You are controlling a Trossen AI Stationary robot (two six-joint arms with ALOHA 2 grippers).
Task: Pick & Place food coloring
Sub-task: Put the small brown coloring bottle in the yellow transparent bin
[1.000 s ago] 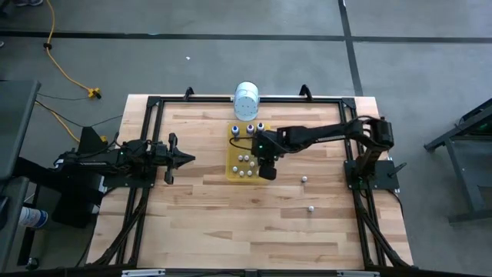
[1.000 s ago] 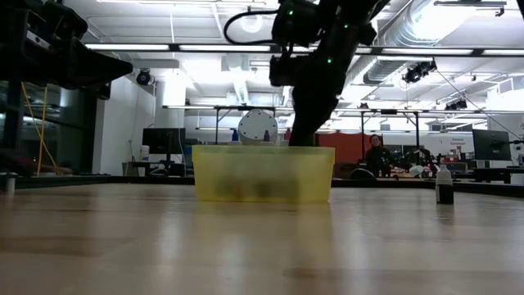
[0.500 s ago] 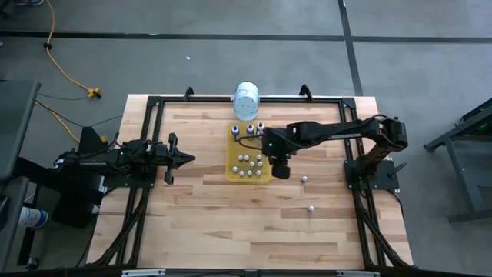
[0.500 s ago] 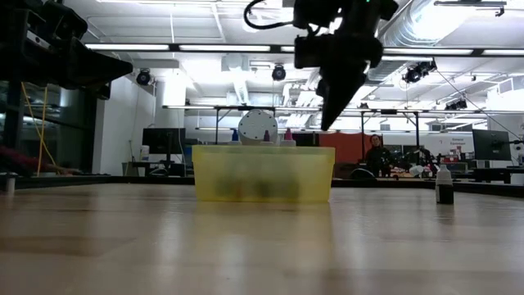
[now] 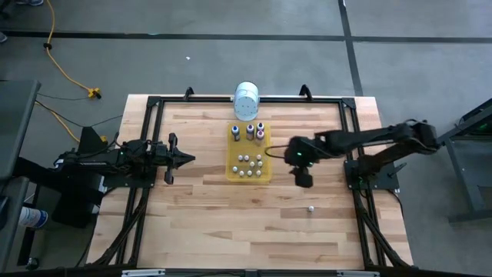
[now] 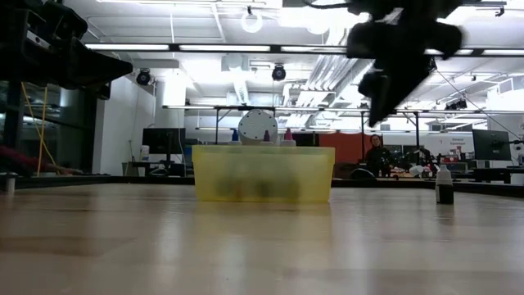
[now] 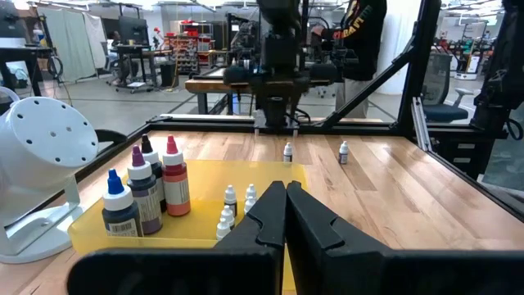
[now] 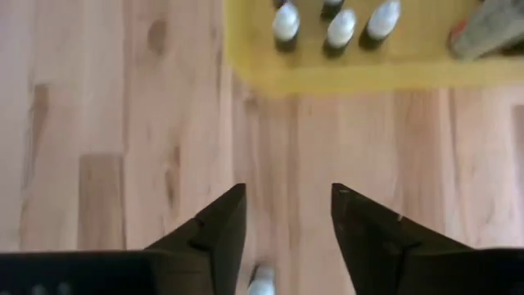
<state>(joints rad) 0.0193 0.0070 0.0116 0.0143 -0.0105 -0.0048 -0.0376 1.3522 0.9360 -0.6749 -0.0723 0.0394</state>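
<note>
The right hand [image 5: 304, 179] hangs above the bare wood of the counter [image 5: 231, 223], just off the yellow tray [image 5: 231, 171] on the side toward the right arm's base. Its fingers [image 8: 214, 227] are spread apart with nothing between them, and its wrist camera looks straight down on the planks. A tiny white-capped bottle [image 8: 262, 281] stands on the wood right below the gap between the fingers.

Most of the food coloring sits in the tray, which lies near the middle of the counter's far edge. Four taller bottles [image 7: 146, 194], with dark blue, purple, black and reddish bodies, stand together at the tray's far end, next to the big white cylinder [image 5: 247, 100] at the counter's far edge. A cluster of tiny whitish-capped bottles [image 5: 247, 163] fills the tray's nearer part. One more tiny bottle [image 5: 310, 208] stands alone on the counter, nearer the front edge than the right hand and well apart from the tray; from table height a small dark bottle [image 6: 444, 186] shows out on the open wood to the right of the tray.

The left hand [image 5: 187, 159] waits over the counter's left side, its fingers pressed together and pointing toward the tray
</note>
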